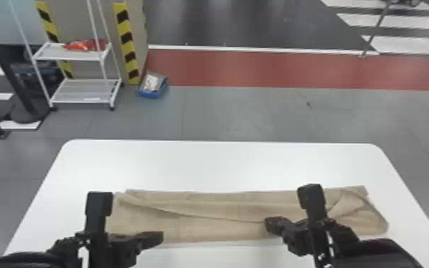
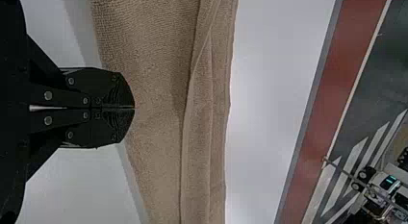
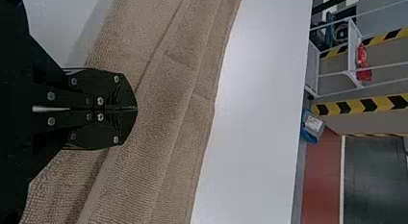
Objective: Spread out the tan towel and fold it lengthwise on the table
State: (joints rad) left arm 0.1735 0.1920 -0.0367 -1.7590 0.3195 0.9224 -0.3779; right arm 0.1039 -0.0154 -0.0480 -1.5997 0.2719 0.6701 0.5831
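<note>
The tan towel (image 1: 224, 214) lies as a long, narrow folded strip running left to right across the white table, with layered edges along its far side and creases at its right end. Over the strip's near side, left of its middle, is my left gripper (image 1: 156, 238). My right gripper (image 1: 272, 225) is above the strip right of its middle. In the left wrist view, the shut left gripper (image 2: 134, 107) has its tips in front of the towel (image 2: 159, 89). Likewise shut, the right gripper (image 3: 136, 109) is over the towel (image 3: 159, 118), with no cloth seen between its fingers.
The white table (image 1: 217, 164) has bare surface beyond the towel and at both sides. On the floor past it stand a white shelf rack (image 1: 85, 91) and a blue bin (image 1: 151, 93), both at the back left.
</note>
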